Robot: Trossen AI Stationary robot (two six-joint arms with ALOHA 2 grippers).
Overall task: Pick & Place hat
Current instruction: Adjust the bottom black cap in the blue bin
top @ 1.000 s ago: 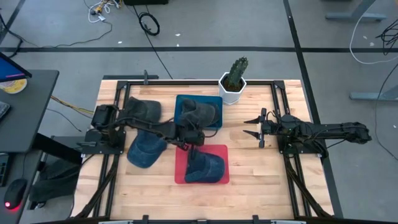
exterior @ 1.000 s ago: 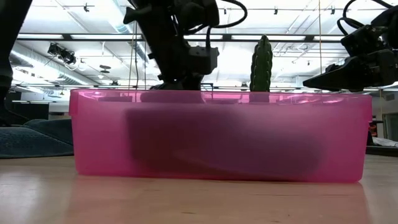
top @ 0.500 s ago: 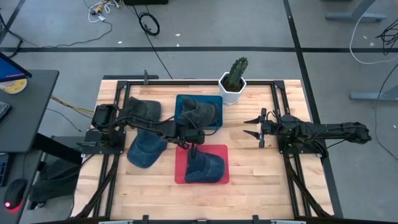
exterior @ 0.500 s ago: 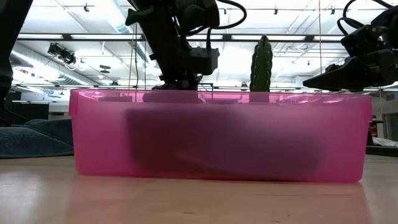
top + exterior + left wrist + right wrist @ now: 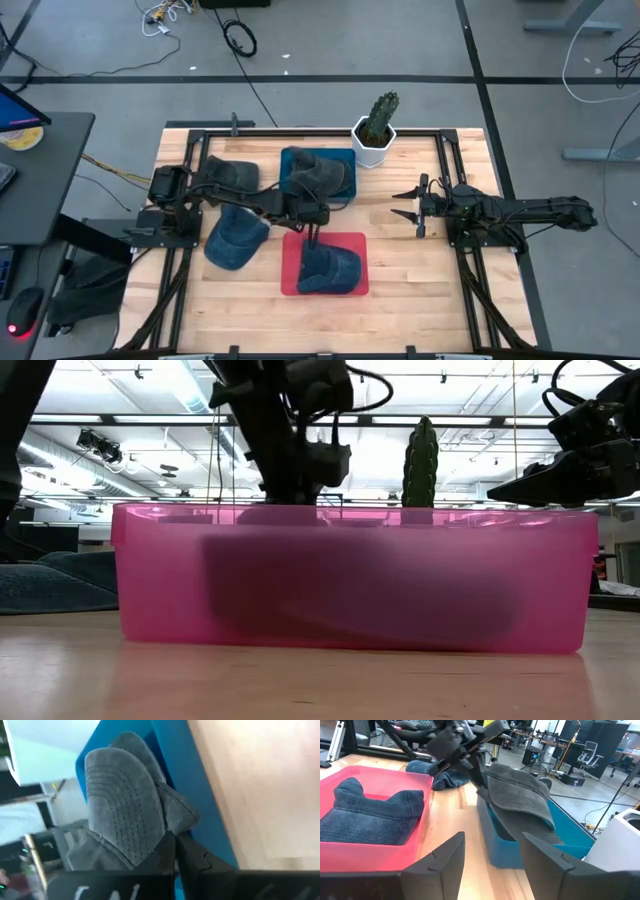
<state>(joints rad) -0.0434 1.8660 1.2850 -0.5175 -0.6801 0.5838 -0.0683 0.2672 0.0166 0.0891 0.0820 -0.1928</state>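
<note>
the left gripper (image 5: 308,214) is pinching the grey cap (image 5: 520,795) by its edge over the blue bin (image 5: 345,190), the right gripper (image 5: 408,201) is waiting spread open, and the thin hold may be slipping, dropping it outside.

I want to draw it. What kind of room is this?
Probably a robot lab or workshop: a bare concrete floor with loose cables, office chairs behind, and a wooden table framed for two arms.

Grey cap (image 5: 316,172) tilted over blue bin (image 5: 345,160), denim cap (image 5: 330,268) lying in pink bin (image 5: 292,270)
</note>
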